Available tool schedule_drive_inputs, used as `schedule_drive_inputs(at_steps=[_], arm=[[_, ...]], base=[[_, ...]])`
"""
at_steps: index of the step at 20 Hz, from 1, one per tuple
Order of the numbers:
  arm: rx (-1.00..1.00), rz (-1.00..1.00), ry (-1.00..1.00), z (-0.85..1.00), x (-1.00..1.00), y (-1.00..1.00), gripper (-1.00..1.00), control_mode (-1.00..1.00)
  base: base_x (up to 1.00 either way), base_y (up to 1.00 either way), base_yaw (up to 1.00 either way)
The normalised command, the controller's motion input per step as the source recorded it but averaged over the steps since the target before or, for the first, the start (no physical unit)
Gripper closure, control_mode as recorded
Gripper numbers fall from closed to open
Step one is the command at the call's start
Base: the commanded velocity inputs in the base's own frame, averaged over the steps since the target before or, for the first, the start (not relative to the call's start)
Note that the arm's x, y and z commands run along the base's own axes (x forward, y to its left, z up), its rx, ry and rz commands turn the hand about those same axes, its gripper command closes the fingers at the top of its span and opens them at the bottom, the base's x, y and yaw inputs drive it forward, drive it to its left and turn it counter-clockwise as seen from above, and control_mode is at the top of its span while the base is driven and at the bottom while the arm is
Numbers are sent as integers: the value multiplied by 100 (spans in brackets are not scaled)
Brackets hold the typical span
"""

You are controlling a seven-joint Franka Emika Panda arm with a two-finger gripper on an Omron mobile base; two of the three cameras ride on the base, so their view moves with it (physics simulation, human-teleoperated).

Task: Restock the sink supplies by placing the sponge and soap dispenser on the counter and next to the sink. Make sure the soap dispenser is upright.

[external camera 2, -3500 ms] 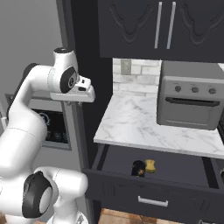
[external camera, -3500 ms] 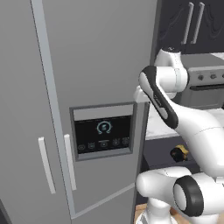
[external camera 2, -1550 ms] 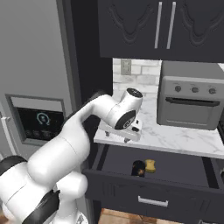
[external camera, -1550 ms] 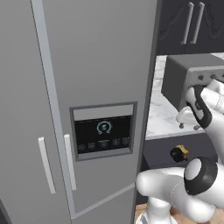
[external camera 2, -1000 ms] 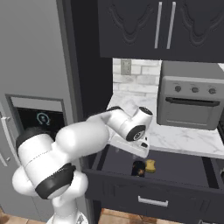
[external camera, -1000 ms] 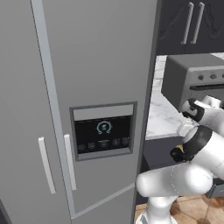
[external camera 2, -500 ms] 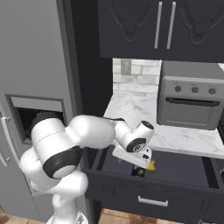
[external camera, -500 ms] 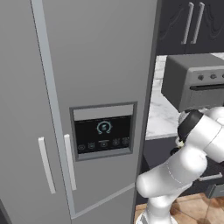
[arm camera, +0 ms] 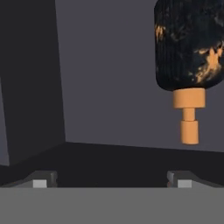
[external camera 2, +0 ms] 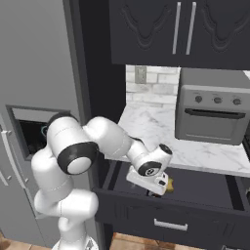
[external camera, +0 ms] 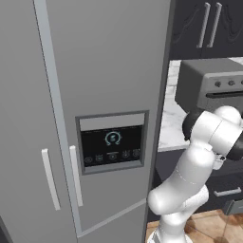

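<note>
My gripper point(external camera 2: 154, 189) hangs low inside an open dark drawer point(external camera 2: 195, 195) under the counter point(external camera 2: 161, 132). Its jaws are open with nothing between them, and the two fingertips point(arm camera: 43, 180) stand far apart in the hand view. The soap dispenser point(arm camera: 188, 65), a dark bottle with orange patches and an orange pump, lies on the drawer floor ahead of the gripper point(arm camera: 111, 181) and to its right, apart from the fingers. A corner of the yellow sponge point(external camera 2: 170, 184) peeks out just right of my hand. The sink is out of view.
A grey toaster oven point(external camera 2: 212, 112) stands on the marble counter point(external camera: 170, 128) at the right, under dark wall cabinets point(external camera 2: 180, 29). A tall grey fridge point(external camera: 85, 109) with a display panel stands to the left. The drawer's dark side wall point(arm camera: 26, 78) is close on the gripper's left.
The arm has swung down from in front of the fridge, and the hand has dropped into the open drawer. The jaws have stayed open.
</note>
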Motion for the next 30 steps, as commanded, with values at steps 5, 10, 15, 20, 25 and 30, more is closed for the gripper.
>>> schedule_drive_inputs(at_steps=[5,10,15,20,25,30], arm=[[4,0,6,-39,0,-6,-100,-100],[4,0,3,-26,-20,-13,-100,-100],[12,-2,0,-4,-84,-32,-100,-100],[10,-3,0,0,-95,-31,-100,-100],[4,-4,1,1,-35,-11,-100,-100],[-1,-2,0,0,42,24,-100,-100]], base=[[0,0,0],[0,0,0],[0,0,0],[0,0,0],[0,0,0],[0,0,0]])
